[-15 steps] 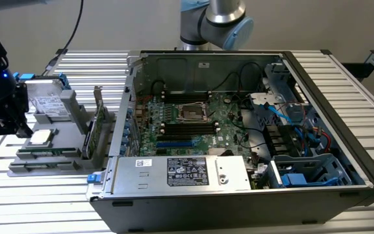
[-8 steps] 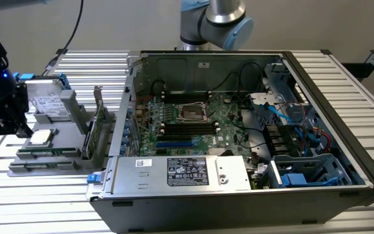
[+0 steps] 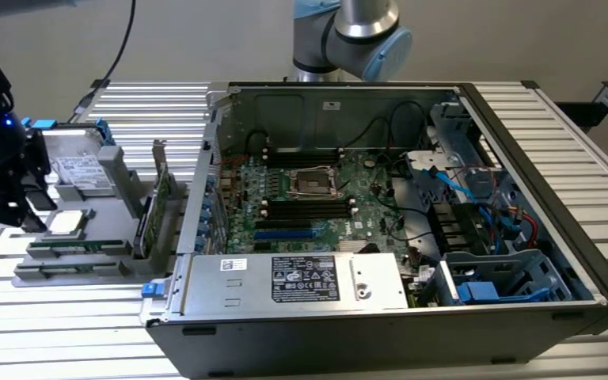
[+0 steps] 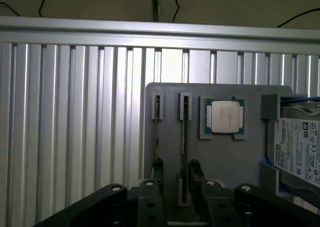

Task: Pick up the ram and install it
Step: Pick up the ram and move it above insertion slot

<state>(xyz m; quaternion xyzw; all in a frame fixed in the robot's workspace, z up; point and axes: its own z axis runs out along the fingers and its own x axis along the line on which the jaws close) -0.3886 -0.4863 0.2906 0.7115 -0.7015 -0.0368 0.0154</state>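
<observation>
Two ram sticks stand on edge in the slots of a grey parts holder (image 4: 250,162): one ram (image 4: 184,132) and a second ram (image 4: 156,132) beside it. My gripper (image 4: 176,171) hangs just above the holder, open, with one black finger (image 4: 157,168) over the second stick and the other finger (image 4: 195,169) past the first. Nothing is held. In the exterior view the gripper (image 3: 19,212) is at the far left over the grey holder (image 3: 29,277), away from the open computer case (image 3: 389,332). The motherboard's black slots (image 3: 304,210) lie inside the case.
On the holder also sit a square silver processor (image 4: 224,116), a hard drive (image 4: 300,147) and an upright green expansion card (image 3: 157,207). Inside the case are the power supply (image 3: 294,279), the processor socket (image 3: 313,181), blue cables (image 3: 462,178) and a drive cage (image 3: 505,281).
</observation>
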